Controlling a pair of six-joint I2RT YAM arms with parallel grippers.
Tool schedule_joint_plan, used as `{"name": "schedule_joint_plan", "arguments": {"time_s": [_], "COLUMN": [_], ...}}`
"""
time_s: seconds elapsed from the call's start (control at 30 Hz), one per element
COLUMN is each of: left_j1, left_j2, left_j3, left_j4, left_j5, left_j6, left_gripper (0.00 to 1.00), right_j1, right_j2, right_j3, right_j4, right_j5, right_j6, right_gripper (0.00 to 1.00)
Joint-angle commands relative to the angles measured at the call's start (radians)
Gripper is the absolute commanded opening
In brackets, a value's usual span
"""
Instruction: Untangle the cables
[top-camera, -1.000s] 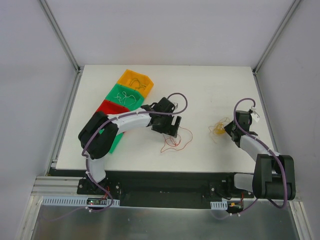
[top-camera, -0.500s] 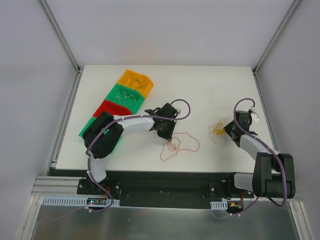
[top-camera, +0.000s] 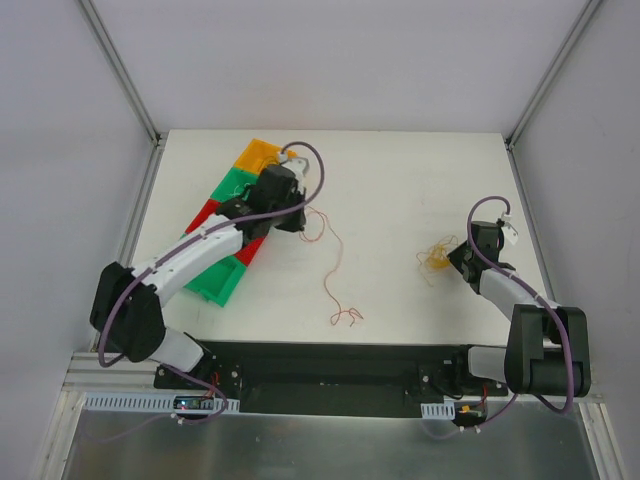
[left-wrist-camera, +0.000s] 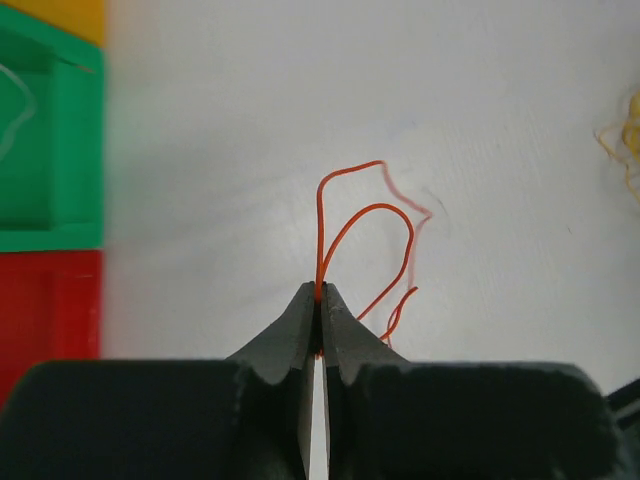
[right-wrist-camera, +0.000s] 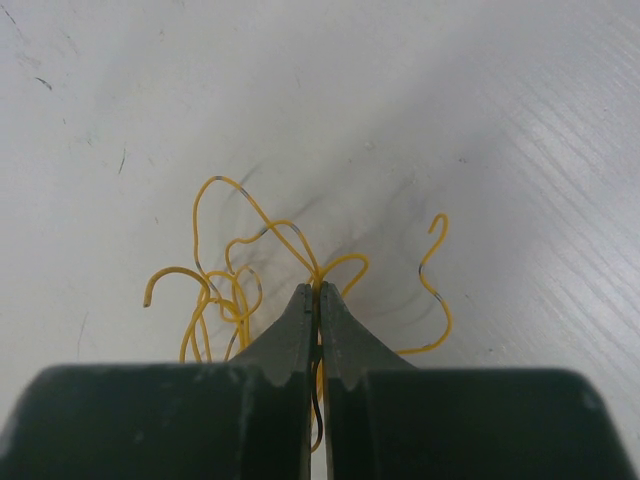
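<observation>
My left gripper (left-wrist-camera: 318, 297) pinches one end of the thin red wire (top-camera: 347, 317) just beside the bins (top-camera: 258, 157); the wire trails away from them to a small curl. The yellow wires (top-camera: 437, 258), a looped clump, lie well apart from the bins, clamped in my right gripper (right-wrist-camera: 318, 295).

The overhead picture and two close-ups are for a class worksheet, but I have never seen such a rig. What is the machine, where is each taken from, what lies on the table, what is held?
The machine is two robot arms: the left arm and right arm are bolted at the near edge of a white table. The overhead picture looks down from behind them; each close-up comes from a camera on one wrist. A row of coloured bins sits at the table's left. The left gripper pinches a thin red wire; the right gripper pinches a wire of the yellow tangle.
</observation>
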Motion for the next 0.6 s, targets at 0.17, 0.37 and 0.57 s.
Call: {"name": "schedule_joint_plan", "arguments": {"time_s": [0.17, 0.37, 0.57], "left_j1": [0.231, 0.324, 0.341], "left_j2": [-0.223, -0.321, -0.412], "left_j3": [0.06, 0.14, 0.204], "left_j4": [-0.002, -0.002, -0.006], "left_j5": [-0.17, -0.227, -0.29], "left_j6": [0.188, 0.252, 0.308], "left_gripper": [0.0, 0.0, 0.0], "right_j1": [-0.009, -0.01, -0.01], "right_j2": [0.014, 0.022, 0.033], "right_j3": [0.032, 0.03, 0.034], "right_j4": [0.031, 0.034, 0.036], "right_j5": [-0.004, -0.004, -0.008], "right_j6": [0.003, 0.003, 0.004], "right_gripper": [0.01, 0.0, 0.0]}}
